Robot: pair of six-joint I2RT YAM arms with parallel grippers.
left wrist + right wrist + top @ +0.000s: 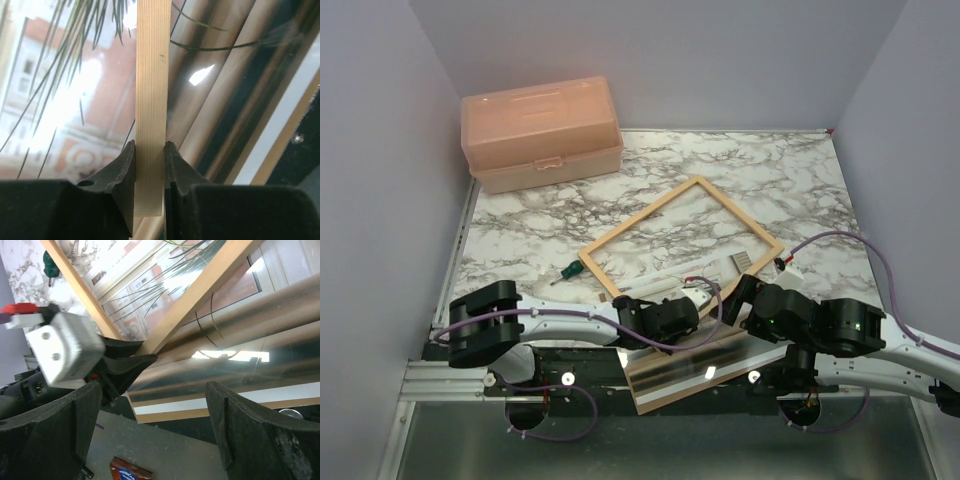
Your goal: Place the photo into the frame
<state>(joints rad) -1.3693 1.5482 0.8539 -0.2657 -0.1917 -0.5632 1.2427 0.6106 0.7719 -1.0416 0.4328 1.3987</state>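
Clamps left gripper (150, 155) jaws shut on a near bar of the frame (151, 75). Holds right gripper (152, 390) jaws wide apart just beside the frame's near corner, gripping nothing. Shows the photo (70, 100) lying under the frame's near part, picture side up. Finds a screwdriver (565, 271) by the frame's left corner and a toolbox (542, 133) well beyond the frame, both on the table (800, 180).

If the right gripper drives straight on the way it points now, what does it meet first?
Most likely the glossy photo ahead of the right gripper, beside a bar of the frame; depth is unclear.
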